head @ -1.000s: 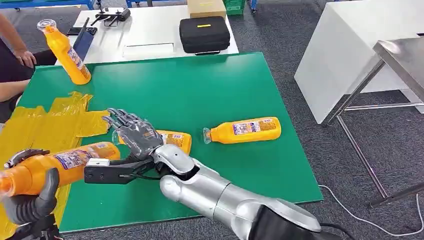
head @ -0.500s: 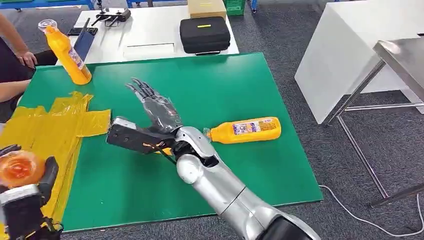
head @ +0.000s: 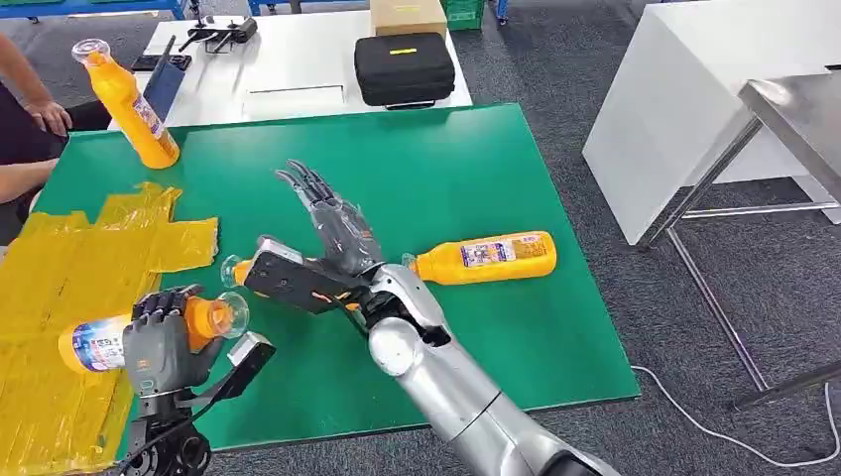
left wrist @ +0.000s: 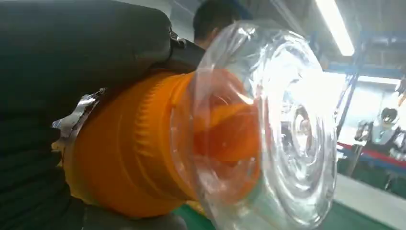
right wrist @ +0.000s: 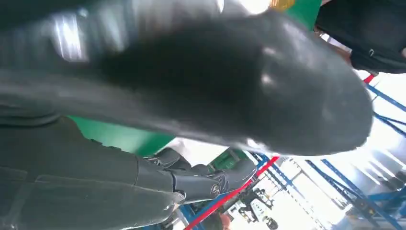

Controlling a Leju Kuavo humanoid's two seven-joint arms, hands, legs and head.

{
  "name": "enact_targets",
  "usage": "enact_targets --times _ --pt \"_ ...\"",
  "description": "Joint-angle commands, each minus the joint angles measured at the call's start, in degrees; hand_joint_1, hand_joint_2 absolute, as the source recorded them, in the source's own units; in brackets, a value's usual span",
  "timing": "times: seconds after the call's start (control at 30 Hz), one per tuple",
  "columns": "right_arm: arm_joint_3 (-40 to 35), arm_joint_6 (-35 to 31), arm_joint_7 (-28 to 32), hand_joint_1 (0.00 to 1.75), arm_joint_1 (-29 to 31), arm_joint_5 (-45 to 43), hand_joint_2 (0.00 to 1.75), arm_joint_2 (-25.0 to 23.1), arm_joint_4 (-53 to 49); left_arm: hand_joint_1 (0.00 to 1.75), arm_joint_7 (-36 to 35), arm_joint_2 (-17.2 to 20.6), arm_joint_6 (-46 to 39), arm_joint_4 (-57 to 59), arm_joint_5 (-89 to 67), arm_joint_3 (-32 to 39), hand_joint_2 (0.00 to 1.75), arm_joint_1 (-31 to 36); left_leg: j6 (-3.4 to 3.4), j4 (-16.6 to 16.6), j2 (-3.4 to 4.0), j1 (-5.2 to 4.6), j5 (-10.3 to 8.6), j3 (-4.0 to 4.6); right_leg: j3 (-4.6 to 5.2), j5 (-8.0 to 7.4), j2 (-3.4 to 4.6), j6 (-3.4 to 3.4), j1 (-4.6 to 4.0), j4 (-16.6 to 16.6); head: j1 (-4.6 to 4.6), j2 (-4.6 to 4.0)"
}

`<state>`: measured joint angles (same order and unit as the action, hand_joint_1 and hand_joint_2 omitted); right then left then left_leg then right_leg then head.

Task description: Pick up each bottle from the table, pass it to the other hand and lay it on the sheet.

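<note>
We hold one bottle (head: pixel 119 335) in our left hand (head: pixel 159 342) over the yellow sheet (head: pixel 60 288), not yet laid down, while our right hand (head: pixel 332 223) hangs spread and empty above the green surface (head: pixel 446 159), where three more bottles wait.

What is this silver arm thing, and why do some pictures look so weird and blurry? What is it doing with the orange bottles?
It is a robot shaped a bit like a person, with two silver arms and dark hands. The big clear picture comes from a camera up by its head, looking down at a green table. The two strange pictures come from small cameras on its wrists, so close that everything looks huge. Its left hand holds an orange plastic bottle with a clear cap over a crinkly yellow sheet. The left wrist camera stares right at that cap. Its right hand is open above the table, holding nothing. Another orange bottle lies on the green top, one more peeks out behind the right arm, and one sits at the far corner.
</note>
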<state>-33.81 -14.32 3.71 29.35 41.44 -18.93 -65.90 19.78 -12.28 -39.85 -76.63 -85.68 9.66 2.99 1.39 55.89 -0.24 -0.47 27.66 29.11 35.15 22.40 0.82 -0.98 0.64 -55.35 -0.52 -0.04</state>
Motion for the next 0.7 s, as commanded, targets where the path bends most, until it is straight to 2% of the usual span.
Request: enact_targets --times 0.03,0.1,0.2,0.23,0.57,0.6,0.63,0.7 --pt "-1.4 -0.1 0.3 0.00 -0.7 -0.9 0.00 2.9 -0.8 1.75 -17.3 10.7 -0.2 19.1 -4.3 -11.0 1.75 5.3 -0.13 -0.1 -0.16 0.07 -0.02 -0.21 -0.27 0.04 -0.23 0.06 -0.07 0.1 0.00 0.00" --pt "-1.6 0.3 0.3 0.00 -1.4 -0.9 0.00 3.1 -1.6 1.75 -26.2 14.4 -0.2 22.7 -4.3 -17.6 1.75 6.3 -0.09 -0.1 -0.22 0.03 -0.05 -0.15 -0.21 0.04 -0.27 0.05 -0.04 0.1 0.00 0.00" --pt "-1.9 0.9 0.3 0.00 -1.5 -0.9 0.00 3.1 -1.4 1.75 -29.8 16.3 -0.2 25.7 -4.3 -18.8 1.75 6.8 -0.19 -0.1 -0.23 0.14 -0.01 -0.29 -0.36 0.08 -0.32 0.09 -0.14 0.1 -0.02 0.00" --pt "-2.1 1.3 0.3 0.00 -1.5 -1.0 0.00 3.1 -1.0 1.75 -33.1 17.9 -0.2 27.7 -4.3 -21.4 1.75 7.3 -0.16 -0.1 -0.12 0.11 -0.01 -0.26 -0.29 0.05 -0.20 0.07 -0.10 0.1 0.00 0.00" --pt "-2.1 1.7 0.3 0.00 -3.1 -0.4 0.00 3.2 -1.7 1.75 -34.8 19.1 -0.2 32.7 -4.3 -19.1 1.75 8.4 -0.10 -0.1 -0.01 0.13 0.01 -0.23 -0.23 0.03 -0.05 0.04 -0.07 0.1 0.00 0.00" --pt "-2.0 2.0 -0.3 0.00 -3.5 0.2 0.00 3.4 -2.0 0.73 -37.0 19.4 -0.2 33.7 -4.3 -20.6 1.75 9.1 -0.09 -0.1 0.01 0.13 0.00 -0.20 -0.20 0.02 -0.02 0.04 -0.06 0.1 0.00 0.00" --pt "-1.9 2.1 -1.3 0.00 -3.6 1.3 0.00 3.4 -1.8 0.00 -38.2 19.3 -0.2 34.5 -4.3 -20.9 1.75 9.5 -0.13 -0.1 -0.02 0.18 0.03 -0.27 -0.29 0.04 -0.08 0.06 -0.11 0.1 0.00 0.00" --pt "-1.8 2.3 -2.0 0.00 -3.6 2.2 0.00 3.5 -1.2 0.00 -38.6 19.1 -0.2 35.0 -4.3 -20.2 1.75 9.8 -0.16 -0.1 -0.03 0.19 0.03 -0.30 -0.34 0.03 -0.10 0.07 -0.12 0.1 0.00 0.00"
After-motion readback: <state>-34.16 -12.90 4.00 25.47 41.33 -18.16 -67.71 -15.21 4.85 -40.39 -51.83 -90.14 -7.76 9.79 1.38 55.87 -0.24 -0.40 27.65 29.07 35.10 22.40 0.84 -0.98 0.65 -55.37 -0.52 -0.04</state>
